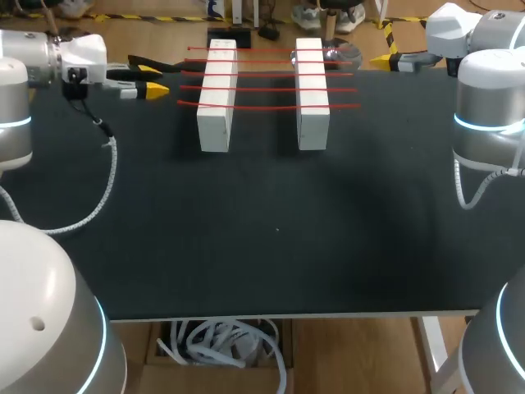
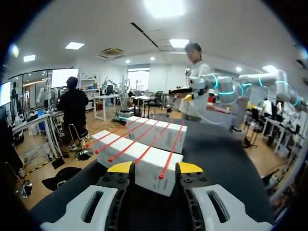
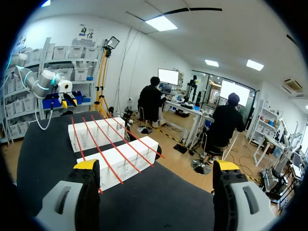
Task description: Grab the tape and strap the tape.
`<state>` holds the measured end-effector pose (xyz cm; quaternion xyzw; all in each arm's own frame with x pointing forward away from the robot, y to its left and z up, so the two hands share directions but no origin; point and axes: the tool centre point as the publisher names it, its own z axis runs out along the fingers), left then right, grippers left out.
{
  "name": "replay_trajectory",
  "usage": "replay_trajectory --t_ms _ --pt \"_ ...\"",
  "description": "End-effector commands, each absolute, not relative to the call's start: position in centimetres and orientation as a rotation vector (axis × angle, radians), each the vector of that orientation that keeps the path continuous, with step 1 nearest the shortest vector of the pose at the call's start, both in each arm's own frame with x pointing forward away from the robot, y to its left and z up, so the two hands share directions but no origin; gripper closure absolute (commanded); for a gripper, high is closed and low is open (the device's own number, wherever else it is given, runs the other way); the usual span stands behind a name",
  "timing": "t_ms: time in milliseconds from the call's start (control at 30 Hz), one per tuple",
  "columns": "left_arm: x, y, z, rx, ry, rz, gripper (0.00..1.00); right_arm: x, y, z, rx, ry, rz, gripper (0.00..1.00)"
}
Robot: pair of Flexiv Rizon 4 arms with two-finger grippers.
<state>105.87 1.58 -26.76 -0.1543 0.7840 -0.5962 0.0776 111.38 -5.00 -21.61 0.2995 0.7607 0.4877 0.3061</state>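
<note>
Tape: we count five red tape strips [image 1: 271, 88] lying side by side across two blocks, their ends overhanging. How they are fixed we cannot tell.
Blocks: the left white block [image 1: 217, 98] and right white block [image 1: 312, 94] lie parallel and apart on the black table [image 1: 271, 246].
Left gripper [image 2: 154, 167]: fingers spread, empty, near the strips' left ends.
Right gripper [image 3: 156, 166]: fingers spread wide, empty, well apart from the blocks.
</note>
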Motion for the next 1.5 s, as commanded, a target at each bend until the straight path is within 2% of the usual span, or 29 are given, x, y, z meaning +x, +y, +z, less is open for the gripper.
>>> replay_trajectory --t_ms 33,567,1500 --pt "106.1 1.7 -27.3 -0.436 2.359 -1.801 0.55 111.4 -5.0 -21.6 0.793 2.013 1.291 0.0" --pt "105.8 1.3 -29.3 -0.358 2.373 -1.772 0.58 111.4 -5.0 -21.6 0.793 2.013 1.291 0.0" --pt "105.3 -1.0 -31.2 -0.236 2.437 -1.878 0.58 111.4 -5.0 -21.6 0.793 2.013 1.291 0.0"
